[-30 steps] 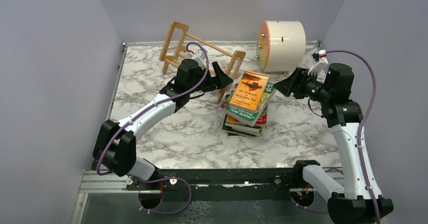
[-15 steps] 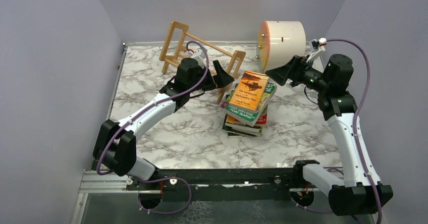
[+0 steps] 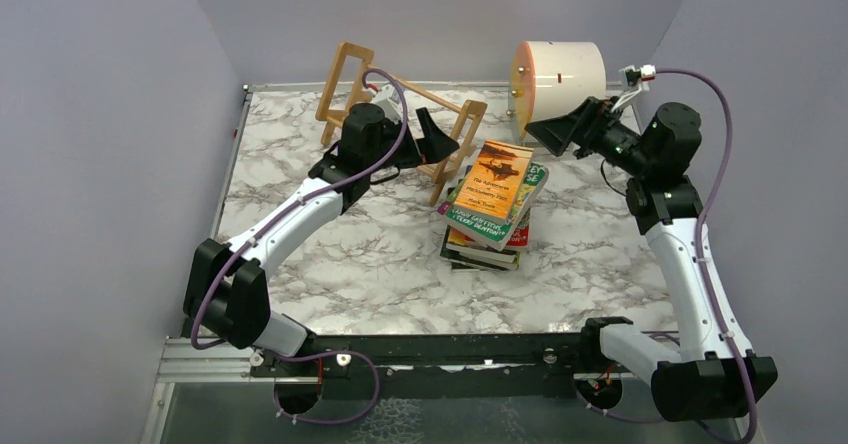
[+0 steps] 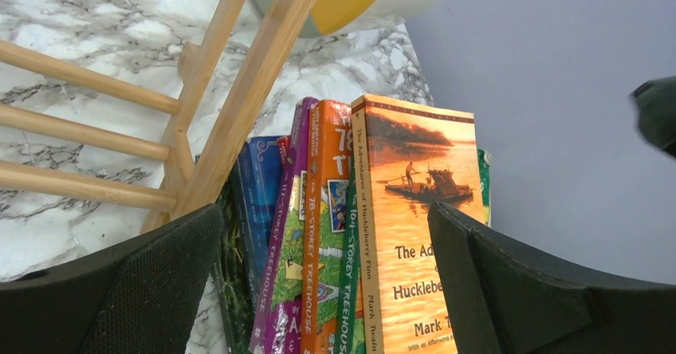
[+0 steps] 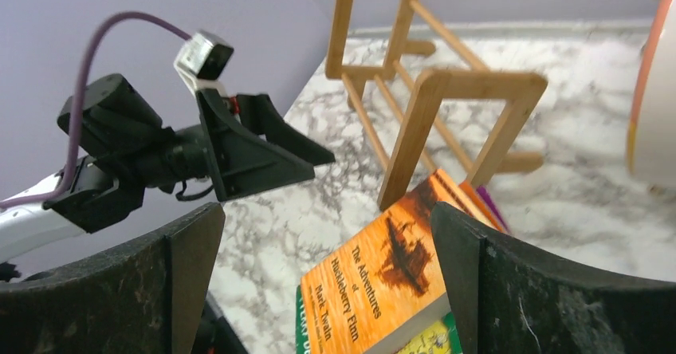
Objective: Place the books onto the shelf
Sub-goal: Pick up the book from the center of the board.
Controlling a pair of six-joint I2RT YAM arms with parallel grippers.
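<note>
The books [image 3: 495,189] lay in a slumped stack on the marble counter [image 3: 350,254], orange cover on top. They sat just beside the near right end of the shelf [image 4: 253,87], and in the left wrist view the lowest spines seemed to touch its foot. None of them was on the shelf.

The left fingers [image 3: 440,134] stood wide apart and held nothing. They hung just left of the stack, above the shelf's right end. In the left wrist view the purple, orange and green spines sat framed between the two pads, beyond their tips and clear of both.

The left arm ran from its near left base diagonally toward the far side. Its wrist was over the shelf's rails, with the fingers aimed right at the books.

The right fingers [image 3: 555,132] were also spread wide and empty, raised above the counter just far right of the stack, in front of the cream drum [image 3: 560,74]. The right arm rose steeply from its near right base and bent left at the wrist, pointing the fingers left and nearly level, just beyond the orange cover.
</note>
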